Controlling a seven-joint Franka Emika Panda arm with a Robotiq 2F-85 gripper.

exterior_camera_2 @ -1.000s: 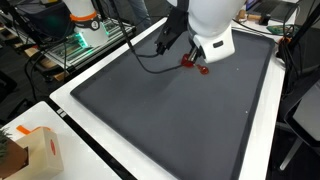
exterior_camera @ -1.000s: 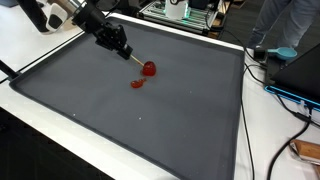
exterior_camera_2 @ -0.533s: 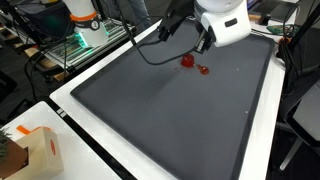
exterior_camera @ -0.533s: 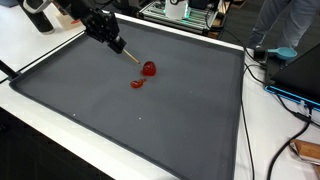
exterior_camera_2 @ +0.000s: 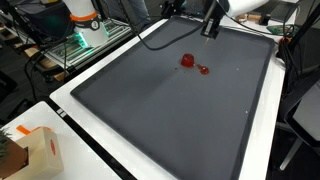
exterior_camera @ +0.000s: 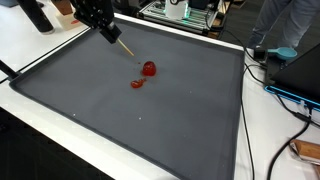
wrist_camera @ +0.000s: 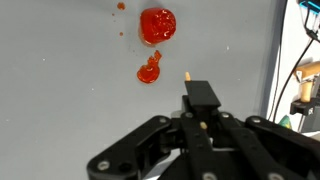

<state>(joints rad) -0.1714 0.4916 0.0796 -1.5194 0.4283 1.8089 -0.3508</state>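
**Hand [wrist_camera: 201,98] pinches wooden stick [wrist_camera: 187,76] near red blob [wrist_camera: 157,25]**

A grey mat [exterior_camera: 180,120] covers the tabletop [exterior_camera: 35,55]. The hand hangs above it, closed tight on the stick. In the wrist view the blob lies at 11 o'clock of the stick's tip, a red smear [wrist_camera: 148,72] at 9 o'clock.

Nothing legible anywhere; the red print on the cardboard box [exterior_camera_2: 38,150] is too small to read.
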